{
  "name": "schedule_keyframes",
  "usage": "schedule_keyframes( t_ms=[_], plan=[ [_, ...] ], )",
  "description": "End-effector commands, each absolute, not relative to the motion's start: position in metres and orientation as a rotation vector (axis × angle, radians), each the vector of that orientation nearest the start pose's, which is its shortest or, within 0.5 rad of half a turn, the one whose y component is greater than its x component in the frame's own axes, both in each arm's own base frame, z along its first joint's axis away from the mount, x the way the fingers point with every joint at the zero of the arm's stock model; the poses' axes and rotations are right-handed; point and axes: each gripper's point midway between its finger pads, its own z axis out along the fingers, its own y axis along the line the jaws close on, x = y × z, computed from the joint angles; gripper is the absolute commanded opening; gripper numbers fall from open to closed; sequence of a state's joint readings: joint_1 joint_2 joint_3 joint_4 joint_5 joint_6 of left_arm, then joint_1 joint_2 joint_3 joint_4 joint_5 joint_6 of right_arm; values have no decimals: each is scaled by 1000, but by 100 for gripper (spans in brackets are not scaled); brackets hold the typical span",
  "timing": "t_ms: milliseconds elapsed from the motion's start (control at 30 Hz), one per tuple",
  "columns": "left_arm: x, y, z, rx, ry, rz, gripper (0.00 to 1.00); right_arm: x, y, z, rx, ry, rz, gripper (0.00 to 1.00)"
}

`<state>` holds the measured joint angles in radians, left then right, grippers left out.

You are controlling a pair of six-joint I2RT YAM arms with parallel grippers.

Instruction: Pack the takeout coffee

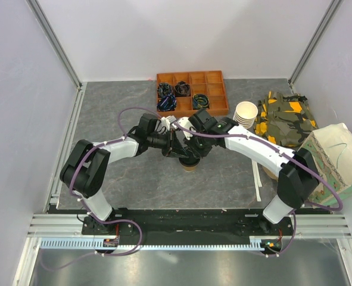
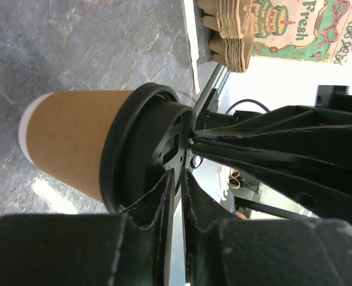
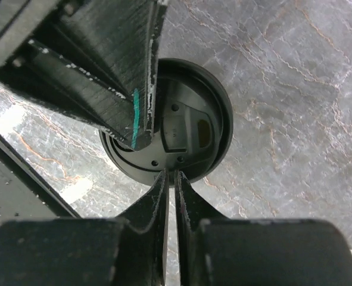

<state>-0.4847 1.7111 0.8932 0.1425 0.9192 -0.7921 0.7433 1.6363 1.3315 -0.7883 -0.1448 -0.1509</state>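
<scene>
Directly under the left gripper (image 2: pixel 177 176) and right gripper (image 3: pixel 170 176), the cup (image 2: pixel 74 143) was seen upright on the table (image 1: pixel 122 119). Both were seen nearly shut, tips laid on its lid (image 3: pixel 187 128), nothing clamped. Packing into the bag (image 1: pixel 333 158) was judged undone.

The space over the takeout coffee (image 2: pixel 74 140) is filled by the left claw (image 2: pixel 178 176) and the right claw (image 3: pixel 171 174), both narrowed to a slit at its lid. Passage behind is barred by a compartment tray (image 1: pixel 222 108), and rightward by stacked cups (image 1: pixel 246 112), a camouflage bag (image 1: pixel 286 119) and a paper bag (image 1: pixel 336 158). Bare desk (image 1: pixel 116 101) is left leftward.
</scene>
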Motion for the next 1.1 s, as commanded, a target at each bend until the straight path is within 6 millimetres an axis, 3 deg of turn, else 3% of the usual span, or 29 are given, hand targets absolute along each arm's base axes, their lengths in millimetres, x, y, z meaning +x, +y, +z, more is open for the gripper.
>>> schedule_keyframes(
  t_ms=[0, 167, 400, 567, 733, 867, 967, 1067],
  plan=[
    [258, -309, 93, 172, 2558, -1587, 13, 245, 256, 86, -1258, 2479, 367, 12],
    [259, -308, 90, 165, 2577, -1569, 12, 250, 264, 106, -1251, 2436, 397, 13],
    [258, -306, 90, 171, 2577, -1549, 10, 251, 279, 165, -1212, 2322, 511, 15],
    [259, -307, 90, 173, 2576, -1549, 10, 248, 278, 175, -1205, 2322, 518, 15],
    [260, -307, 90, 177, 2575, -1552, 10, 250, 276, 156, -1214, 2354, 499, 15],
    [260, -306, 88, 174, 2582, -1546, 10, 243, 276, 128, -1241, 2394, 505, 15],
    [259, -305, 83, 165, 2597, -1539, 10, 232, 265, 94, -1280, 2459, 473, 15],
    [260, -305, 82, 161, 2602, -1536, 10, 230, 260, 84, -1294, 2474, 442, 14]
  ],
)
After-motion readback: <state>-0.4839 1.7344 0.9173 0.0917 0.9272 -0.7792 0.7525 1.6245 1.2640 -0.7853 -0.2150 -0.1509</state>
